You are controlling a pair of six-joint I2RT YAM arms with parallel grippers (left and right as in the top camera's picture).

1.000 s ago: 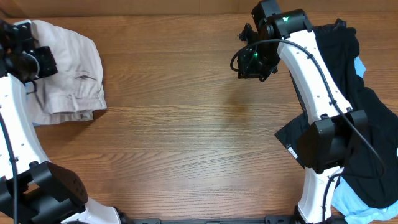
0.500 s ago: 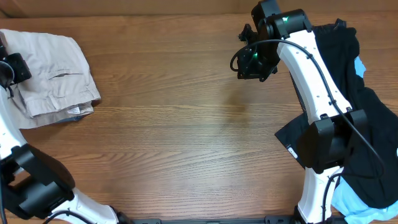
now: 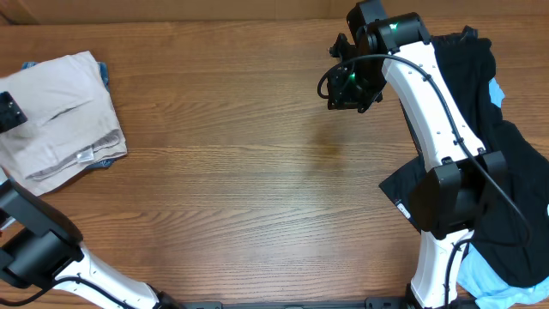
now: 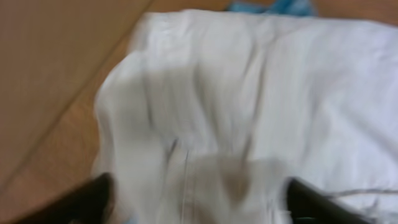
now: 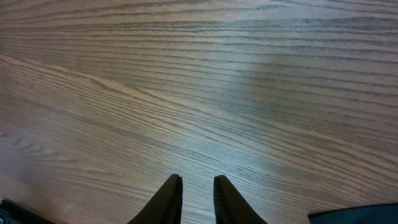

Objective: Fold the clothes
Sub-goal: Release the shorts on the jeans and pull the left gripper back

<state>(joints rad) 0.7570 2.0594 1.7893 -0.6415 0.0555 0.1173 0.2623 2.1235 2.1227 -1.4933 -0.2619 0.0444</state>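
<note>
The folded beige shorts (image 3: pixel 64 112) lie at the table's far left, and fill the left wrist view (image 4: pixel 249 93), which is blurred. My left gripper (image 3: pixel 10 112) sits at the left edge over the shorts' left side. It is open (image 4: pixel 199 202), its dark fingers (image 4: pixel 93 198) wide apart with the cloth lying loose under the gap. My right gripper (image 3: pixel 347 86) hangs over bare wood at the back centre-right. In its wrist view the jaws (image 5: pixel 198 183) stand a narrow gap apart with nothing between them.
A blue garment (image 3: pixel 101 70) peeks out from under the shorts' far edge (image 4: pixel 267 6). A heap of black garments (image 3: pixel 506 154) with light-blue cloth (image 3: pixel 497 90) covers the right side beside the right arm. The table's back edge (image 3: pixel 214 19) runs close behind.
The left arm has swung left, dragging the folded shorts toward the table's left edge, and its jaws have opened off the cloth. The right arm has not moved.
</note>
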